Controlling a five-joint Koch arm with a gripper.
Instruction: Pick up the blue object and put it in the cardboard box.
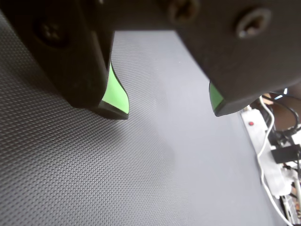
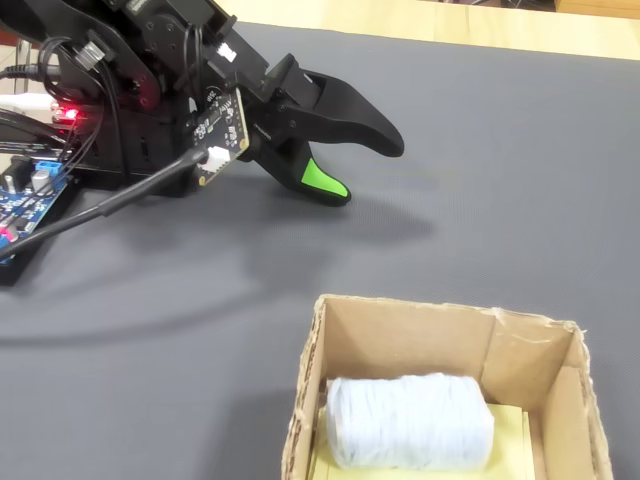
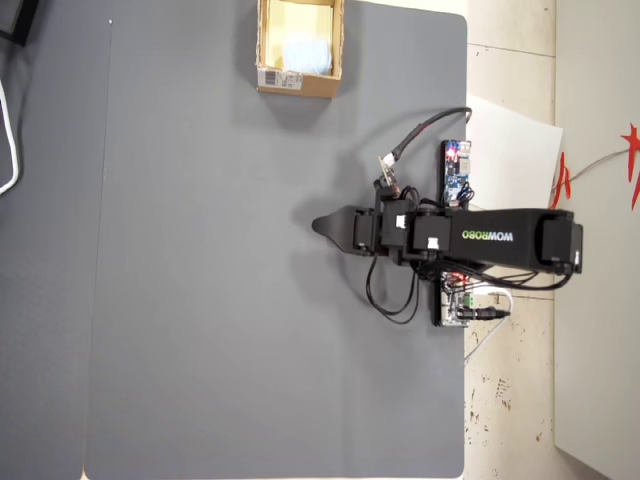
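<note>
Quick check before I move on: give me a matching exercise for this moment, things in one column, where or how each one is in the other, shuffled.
Things:
1. blue object
2. cardboard box
3. gripper
4. circuit board

States:
A. open, empty, above the bare grey mat
B. beside the arm's base, red light on
C. lying inside the box
D. at the mat's edge, label on its outer side

Pairs: 1-C, 2-D, 3-A, 4-B

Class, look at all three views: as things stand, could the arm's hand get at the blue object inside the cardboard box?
Probably yes. The blue object lies in the open-topped cardboard box, uncovered, and the hand is open, empty, over bare mat. The walls would force an approach from above.
</note>
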